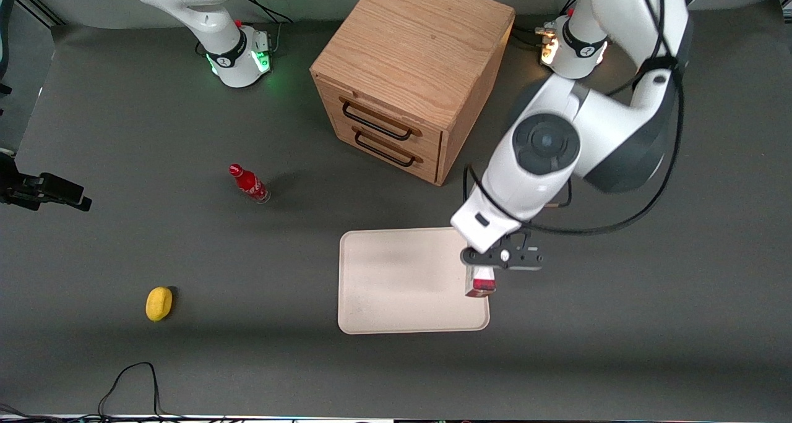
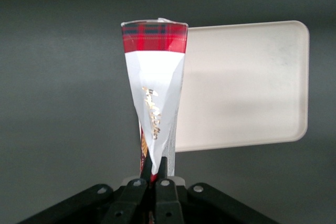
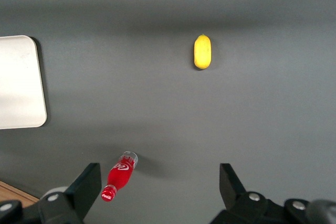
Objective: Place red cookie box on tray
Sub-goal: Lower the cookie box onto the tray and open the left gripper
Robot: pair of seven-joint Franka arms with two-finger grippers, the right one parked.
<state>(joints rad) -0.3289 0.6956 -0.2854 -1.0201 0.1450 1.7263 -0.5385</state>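
Yellow fruit, maybe a lemon (image 1: 159,303), lies alone toward the parked arm's end of the table, and a small red bottle (image 1: 249,183) stands farther from the front camera than it. Next comes the wooden drawer cabinet (image 1: 413,76), and nearer to the camera than the cabinet is the cream tray (image 1: 396,311), flat on the dark table and with nothing on it. At the tray's edge toward the working arm hangs the gripper (image 1: 489,273), and it is clenched on the red cookie box (image 1: 481,286). In the wrist view the fingers (image 2: 164,174) pinch one end of the red cookie box (image 2: 155,85), so its long axis runs roughly level out from the gripper, with the tartan end toward the front camera. The box seems to hang just over the rim of the tray (image 2: 299,82), with most of the tray lying sideways from it, toward the parked arm. I judge the box must go a little more over the tray and then be lowered and laid down flat.
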